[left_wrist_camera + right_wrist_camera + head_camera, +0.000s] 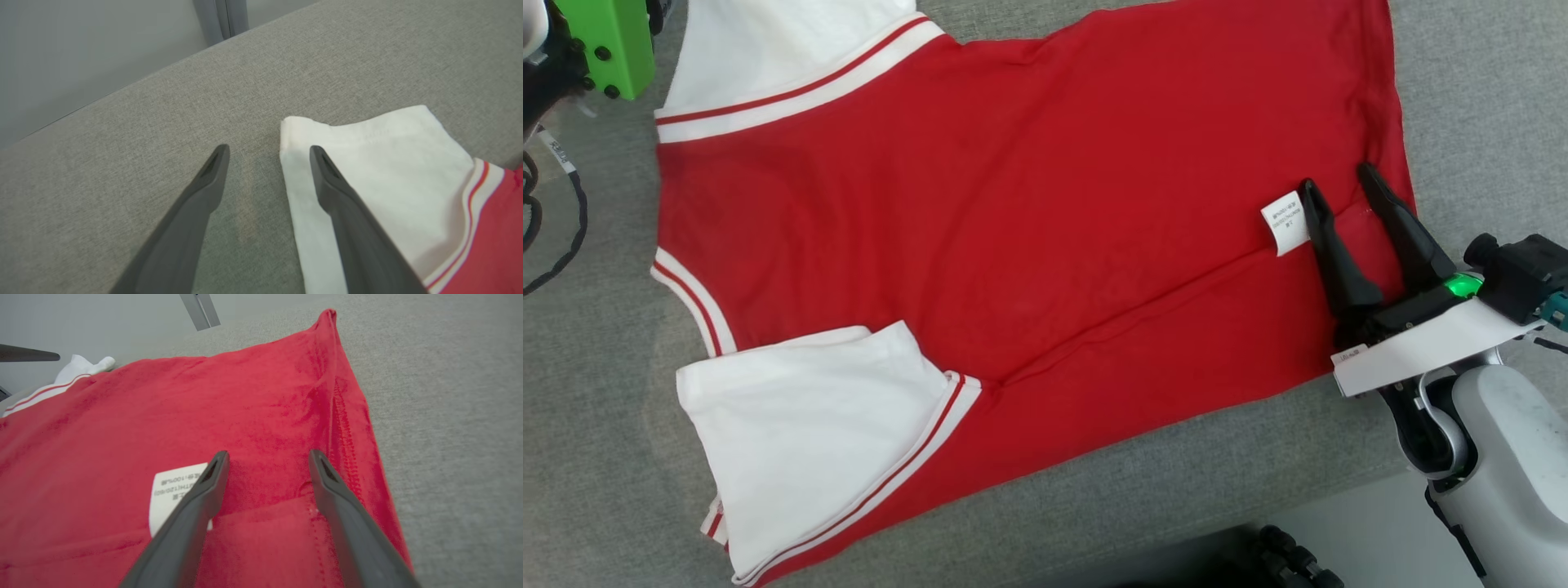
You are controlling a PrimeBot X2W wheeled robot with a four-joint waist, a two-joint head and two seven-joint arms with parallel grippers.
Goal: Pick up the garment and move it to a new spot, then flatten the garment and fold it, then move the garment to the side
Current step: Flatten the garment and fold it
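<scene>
Garment [1013, 229]: red knit shirt, white sleeves, striped trim. Spread near flat under and ahead of right gripper [1336, 178], one long crease.
Judged light, limp, will drape and drag. Best pinched at doubled edges: stitched hem [347, 437] beside right gripper's outer finger, sleeve [388, 163] edge between left gripper [269, 150] fingers.
Right gripper: jaws wide, empty, care label [1286, 222] at inner fingertip.
Left gripper: jaws wide, empty.
Beneath: grey woven surface [122, 143], matte, probably grippy.
</scene>
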